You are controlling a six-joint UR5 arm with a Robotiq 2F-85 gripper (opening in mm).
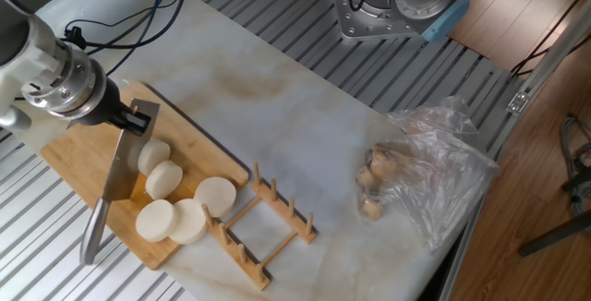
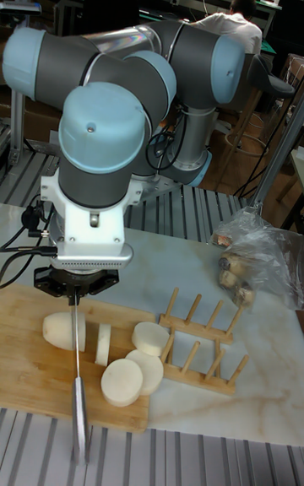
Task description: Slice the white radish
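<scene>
The white radish is cut up on a wooden cutting board [image 1: 72,161]. A short stub [image 1: 151,155] [image 2: 59,330] lies under the blade, with one slice [image 1: 164,179] [image 2: 103,344] standing on edge beside it. Three round discs [image 1: 189,220] [image 2: 122,380] lie flat near the board's corner. My gripper [image 1: 132,119] [image 2: 76,290] hangs over the board's far side, shut on the upper end of a steel knife [image 1: 115,172] [image 2: 78,368]. The blade runs across the stub near its right end, and the knife's free end [image 1: 90,236] sticks out past the board's edge.
A wooden dish rack [image 1: 268,222] [image 2: 198,347] stands right beside the discs. Further right lies a clear plastic bag with brownish lumps [image 1: 420,176] [image 2: 249,262]. The robot's base [image 1: 397,6] is at the back, and cables trail at the upper left.
</scene>
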